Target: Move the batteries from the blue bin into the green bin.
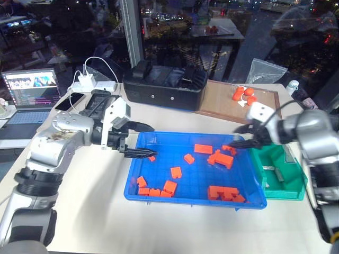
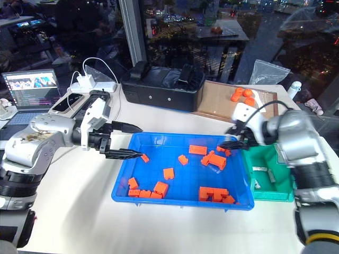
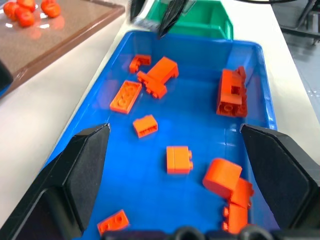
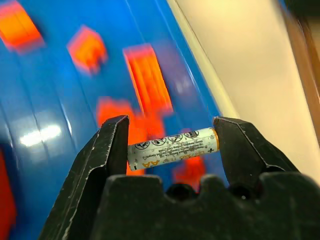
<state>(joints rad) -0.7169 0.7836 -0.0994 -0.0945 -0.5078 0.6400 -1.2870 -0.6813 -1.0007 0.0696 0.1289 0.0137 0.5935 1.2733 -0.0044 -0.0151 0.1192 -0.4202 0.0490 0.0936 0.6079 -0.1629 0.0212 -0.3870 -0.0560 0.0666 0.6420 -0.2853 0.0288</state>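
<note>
**Ana:** Nearest in the head view is the blue bin (image 1: 249,182), with orange bricks (image 1: 222,192) scattered in it. At three o'clock from it, touching its side, stands the green bin (image 1: 278,182), and three batteries (image 1: 271,168) lie already on its floor.

**Ben:** And the arms?

**Ana:** At nine o'clock the left gripper (image 1: 139,140) hovers over the bin's rim, jaws wide and empty; I think it waits so as not to block the other arm. The right gripper (image 1: 242,136) hangs at two o'clock over the blue bin's far right corner, near the green bin.

**Ben:** What does the left wrist view give?

**Ana:** Its fingers (image 3: 75,175) stand wide apart over bricks.

**Ben:** And the right wrist?

**Ana:** There a battery (image 4: 172,147) is pinched end to end between the fingers (image 4: 107,150), crosswise, probably so it cannot roll out before release over the green bin.
</note>
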